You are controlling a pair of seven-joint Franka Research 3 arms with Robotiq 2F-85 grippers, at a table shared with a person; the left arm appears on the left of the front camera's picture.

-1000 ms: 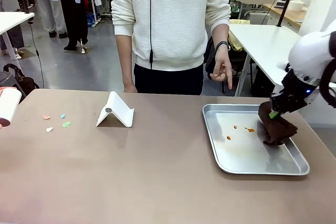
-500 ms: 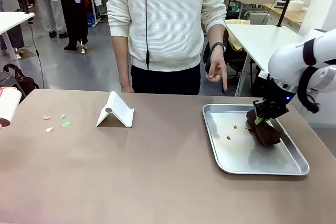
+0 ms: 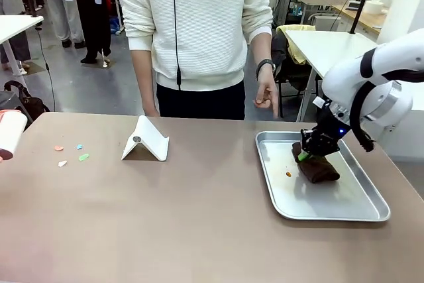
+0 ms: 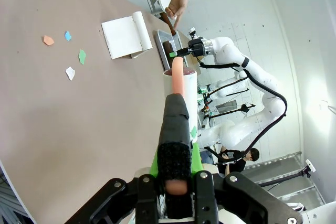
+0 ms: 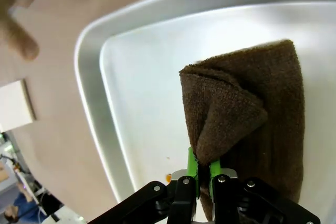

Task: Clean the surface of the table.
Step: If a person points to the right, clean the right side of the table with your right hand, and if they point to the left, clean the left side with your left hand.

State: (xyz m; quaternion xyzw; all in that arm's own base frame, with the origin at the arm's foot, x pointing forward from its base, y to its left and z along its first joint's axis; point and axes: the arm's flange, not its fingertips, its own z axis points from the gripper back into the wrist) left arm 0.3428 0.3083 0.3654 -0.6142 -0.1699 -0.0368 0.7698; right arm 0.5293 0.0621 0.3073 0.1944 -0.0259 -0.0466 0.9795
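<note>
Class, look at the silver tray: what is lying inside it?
Inside the silver tray lies a folded brown cloth, pinched by the right gripper, and a small orange speck beside it on the bare metal. Whatever lies under the cloth is covered.

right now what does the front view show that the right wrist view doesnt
Front view: coloured scraps on the table, a white roller at the left edge, and the right arm reaching into the tray. Right wrist view: a close look at the green pads pinching a folded corner of the cloth. Both: the silver tray, the brown cloth lying in it, and the right gripper shut on the cloth.
</note>
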